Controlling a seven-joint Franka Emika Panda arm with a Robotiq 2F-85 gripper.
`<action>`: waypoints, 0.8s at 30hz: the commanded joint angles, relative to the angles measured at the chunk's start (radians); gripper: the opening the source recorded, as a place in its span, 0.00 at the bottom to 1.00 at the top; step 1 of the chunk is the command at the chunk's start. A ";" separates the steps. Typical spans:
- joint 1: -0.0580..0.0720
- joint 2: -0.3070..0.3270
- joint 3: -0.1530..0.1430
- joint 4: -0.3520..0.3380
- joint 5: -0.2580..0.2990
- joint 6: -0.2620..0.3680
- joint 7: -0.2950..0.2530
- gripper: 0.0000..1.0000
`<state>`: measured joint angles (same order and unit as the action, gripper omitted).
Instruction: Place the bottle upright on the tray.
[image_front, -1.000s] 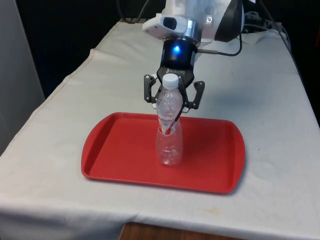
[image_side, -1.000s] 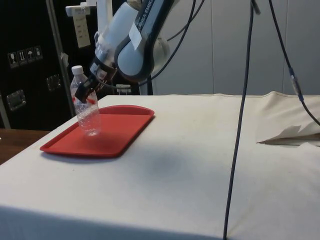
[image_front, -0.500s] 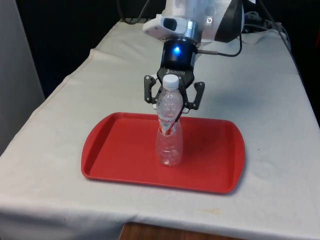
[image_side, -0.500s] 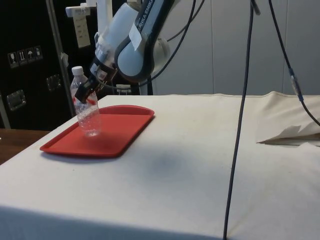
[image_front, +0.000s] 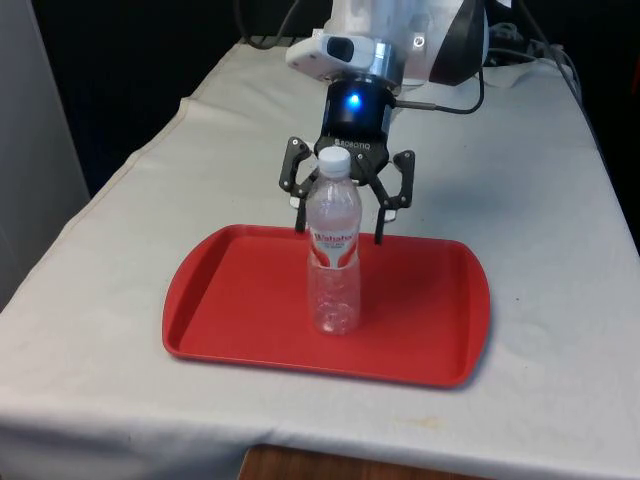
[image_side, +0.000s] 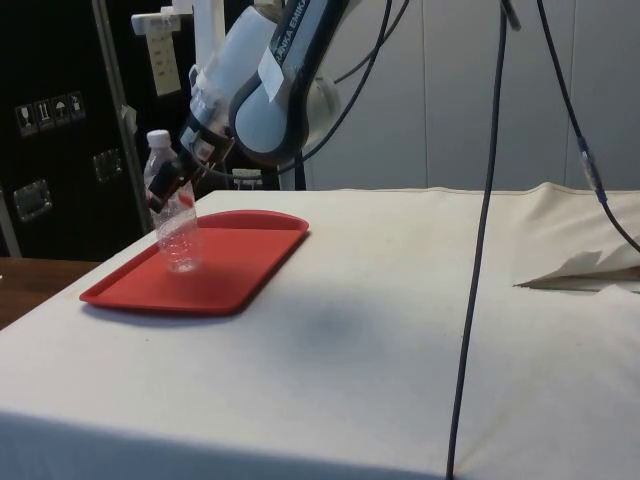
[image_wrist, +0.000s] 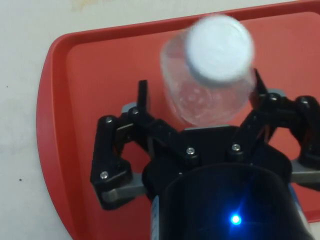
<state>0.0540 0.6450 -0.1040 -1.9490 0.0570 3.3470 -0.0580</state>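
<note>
Clear plastic bottle, white cap: upright between spread jaws of black gripper, base on red plastic tray; released, apparently self-supporting.

One clear bottle with one white cap. One red tray. One surface under one white cloth. One gripper with two black fingers. One folded bit of cloth on the far side.
</note>
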 joint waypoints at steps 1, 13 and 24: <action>0.000 0.004 0.000 0.002 0.000 0.009 0.000 0.95; 0.004 0.006 -0.001 0.001 0.001 0.007 0.001 1.00; 0.007 -0.015 -0.001 -0.030 0.001 0.012 0.000 1.00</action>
<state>0.0590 0.6400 -0.1040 -1.9650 0.0570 3.3490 -0.0580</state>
